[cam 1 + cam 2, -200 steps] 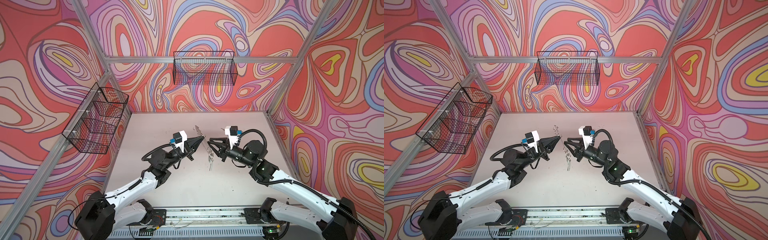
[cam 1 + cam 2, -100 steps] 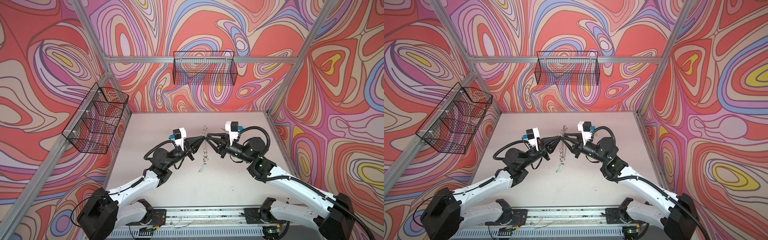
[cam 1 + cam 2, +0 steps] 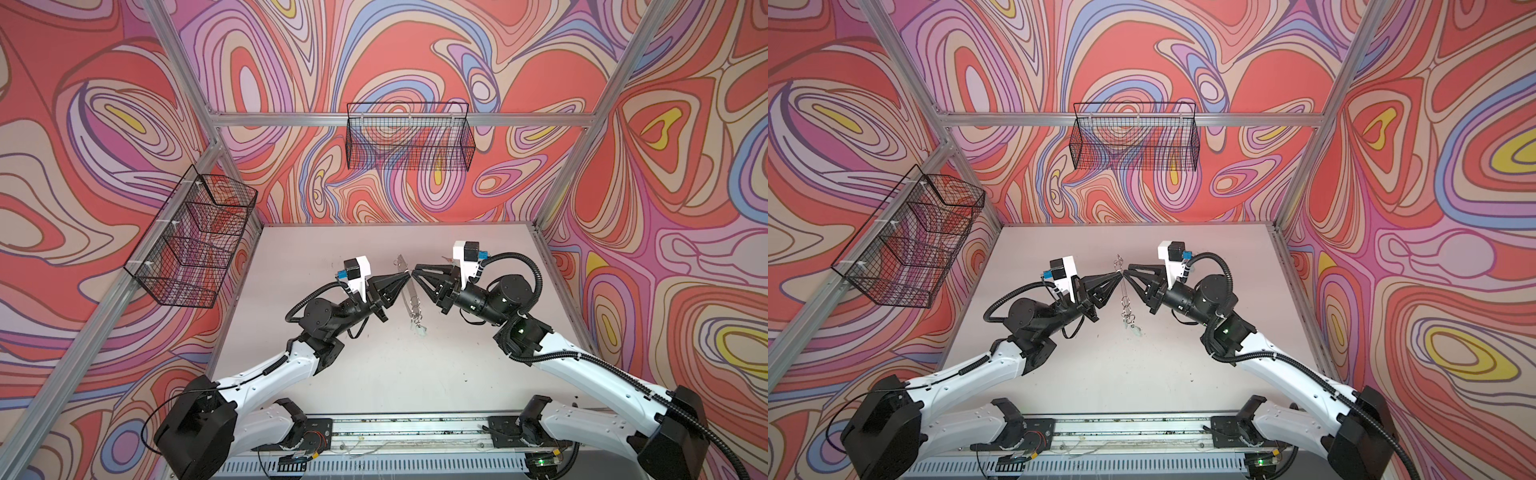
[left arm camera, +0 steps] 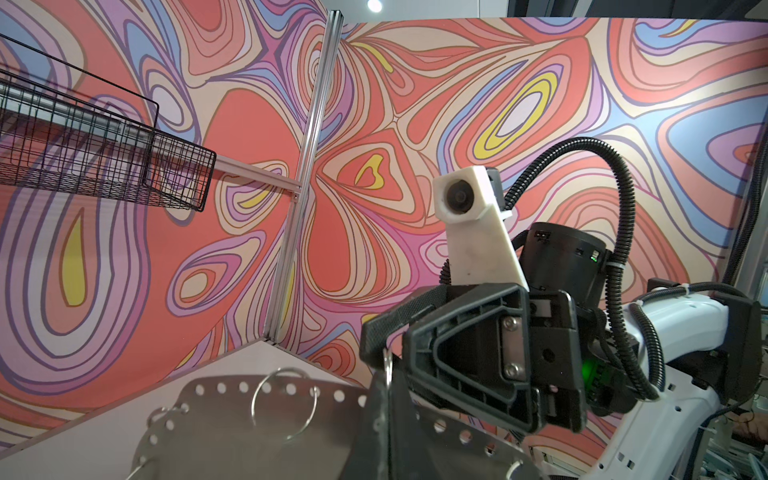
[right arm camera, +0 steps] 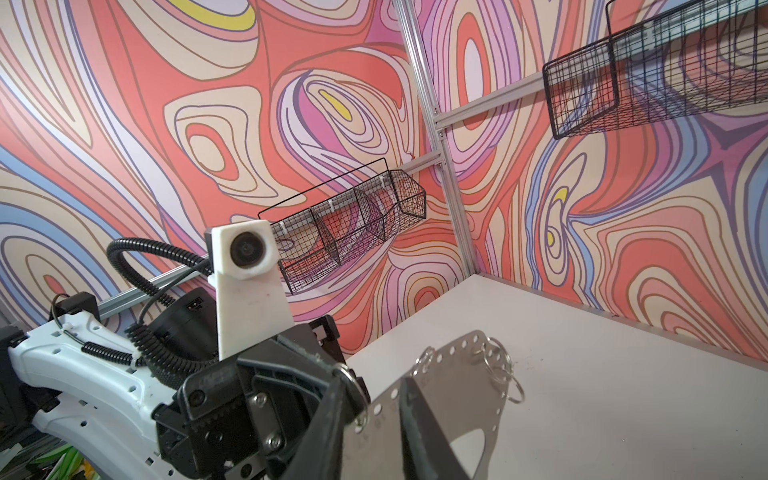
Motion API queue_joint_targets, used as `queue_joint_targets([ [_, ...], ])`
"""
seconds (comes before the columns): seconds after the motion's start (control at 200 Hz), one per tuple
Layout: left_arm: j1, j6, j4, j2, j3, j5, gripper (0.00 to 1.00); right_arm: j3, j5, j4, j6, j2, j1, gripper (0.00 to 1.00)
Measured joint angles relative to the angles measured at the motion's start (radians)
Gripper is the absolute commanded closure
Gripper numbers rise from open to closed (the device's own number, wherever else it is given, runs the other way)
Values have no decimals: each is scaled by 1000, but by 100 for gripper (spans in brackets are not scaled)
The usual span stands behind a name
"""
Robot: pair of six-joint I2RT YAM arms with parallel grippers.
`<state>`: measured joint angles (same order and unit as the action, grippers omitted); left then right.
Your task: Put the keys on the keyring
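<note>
Keyring [image 3: 409, 293] is up off the surface [image 3: 415, 374], edge-on, with a tagged key [image 3: 419, 329] dangling from its lower end! Left gripper [image 3: 406, 276] is clamped on its rim, and right gripper [image 3: 414, 273] faces it, jaws slightly apart at the same rim. Back basket [image 3: 409, 141] and side basket [image 3: 193, 241] hang on the walls.

The keyring [image 3: 409, 295], a thin grey perforated plate with wire loops, stood edge-on, pinched in the left fingers [image 3: 397, 281], just beside the right fingers [image 3: 428, 276]; one pale-tagged key [image 3: 420, 329] dangled below.
</note>
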<state>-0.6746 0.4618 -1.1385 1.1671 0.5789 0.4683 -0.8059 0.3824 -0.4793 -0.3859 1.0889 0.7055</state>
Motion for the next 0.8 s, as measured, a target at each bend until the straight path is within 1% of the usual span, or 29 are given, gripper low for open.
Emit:
queue_joint_targets([
  [0.11,0,11,-18,1,0,6,100,0,14,-3,-9,5,-2,79],
  [0.26,0,21,-28,6,0,16,100,1,44,-18,-29,7,-11,79],
  [0.351,0,30,-34,15,0,31,100,2,69,-35,-39,9,-17,81],
  [0.411,0,35,-37,23,0,39,100,2,88,-48,-47,14,-20,84],
  [0.476,0,41,-39,28,0,47,100,3,113,-61,-61,21,-27,84],
  [0.551,0,44,-39,29,0,49,100,7,143,-81,-81,29,-43,84],
  [0.626,0,46,-40,29,0,52,100,13,165,-98,-97,32,-56,81],
  [0.801,0,49,-39,29,0,55,100,54,217,-139,-138,30,-99,80],
])
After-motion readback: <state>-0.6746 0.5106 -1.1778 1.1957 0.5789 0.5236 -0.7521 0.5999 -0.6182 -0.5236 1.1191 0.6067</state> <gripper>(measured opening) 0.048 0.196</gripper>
